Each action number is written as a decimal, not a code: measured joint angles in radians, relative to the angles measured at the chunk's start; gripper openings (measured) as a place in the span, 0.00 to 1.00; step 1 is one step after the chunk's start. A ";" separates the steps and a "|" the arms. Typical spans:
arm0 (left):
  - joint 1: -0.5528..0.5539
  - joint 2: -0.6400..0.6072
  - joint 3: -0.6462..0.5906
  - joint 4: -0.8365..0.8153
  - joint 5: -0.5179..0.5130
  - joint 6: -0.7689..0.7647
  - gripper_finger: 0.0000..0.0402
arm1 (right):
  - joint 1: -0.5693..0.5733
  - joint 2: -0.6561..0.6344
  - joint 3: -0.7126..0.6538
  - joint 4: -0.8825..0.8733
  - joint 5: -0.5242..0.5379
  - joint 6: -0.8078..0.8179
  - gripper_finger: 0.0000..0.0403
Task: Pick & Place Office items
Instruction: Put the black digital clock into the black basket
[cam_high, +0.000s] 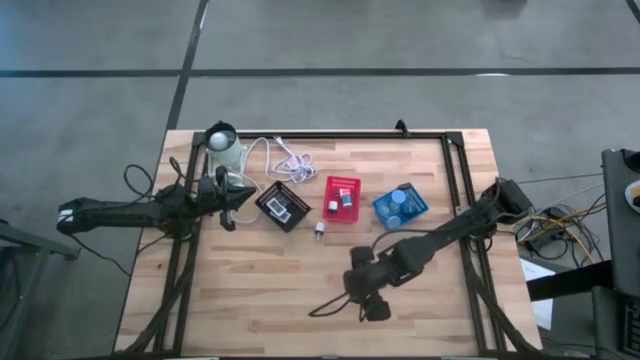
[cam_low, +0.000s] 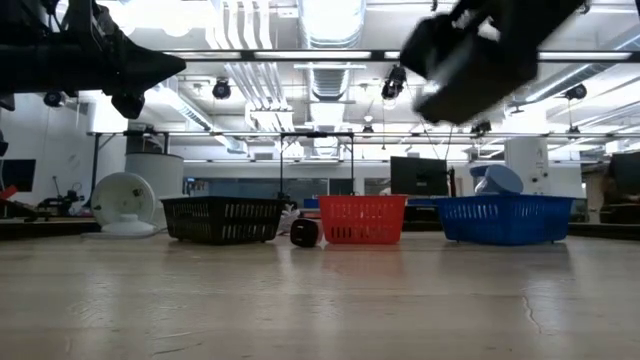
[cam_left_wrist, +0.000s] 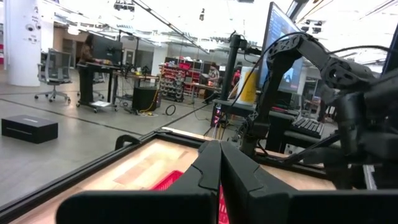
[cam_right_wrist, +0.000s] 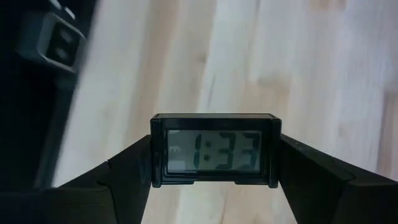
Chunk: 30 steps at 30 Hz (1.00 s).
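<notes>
Now, from above, my right pincer (cam_high: 372, 300) hangs over bare wood, the red mesh bin (cam_high: 342, 199) and its neighbours well ahead across open table. My wrist view shows a small black digital clock (cam_right_wrist: 214, 150) clamped crosswise between my fingers. My left pincer (cam_high: 229, 214) waits shut beside the black bin (cam_high: 282, 206).

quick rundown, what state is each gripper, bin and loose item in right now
left gripper: shut, empty, raised near the white lamp
right gripper: clamped on the small black digital clock, display reads 1:33, held above the wooden table
black mesh bin: upright, holds items
red mesh bin: upright, holds small blocks
blue mesh bin: upright, holds pale-blue round pieces
small loose piece: lying on the table by the red bin
</notes>
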 joint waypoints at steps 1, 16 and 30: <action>0.000 0.000 0.000 0.000 -0.001 0.000 0.01 | 0.000 -0.012 -0.006 0.024 -0.002 -0.010 0.70; 0.000 0.000 0.000 0.000 0.000 0.010 0.01 | 0.000 -0.381 -0.377 0.478 0.031 -0.072 0.70; 0.000 0.000 0.000 0.001 0.000 0.012 0.01 | 0.015 -0.641 -0.886 1.022 0.157 -0.057 0.71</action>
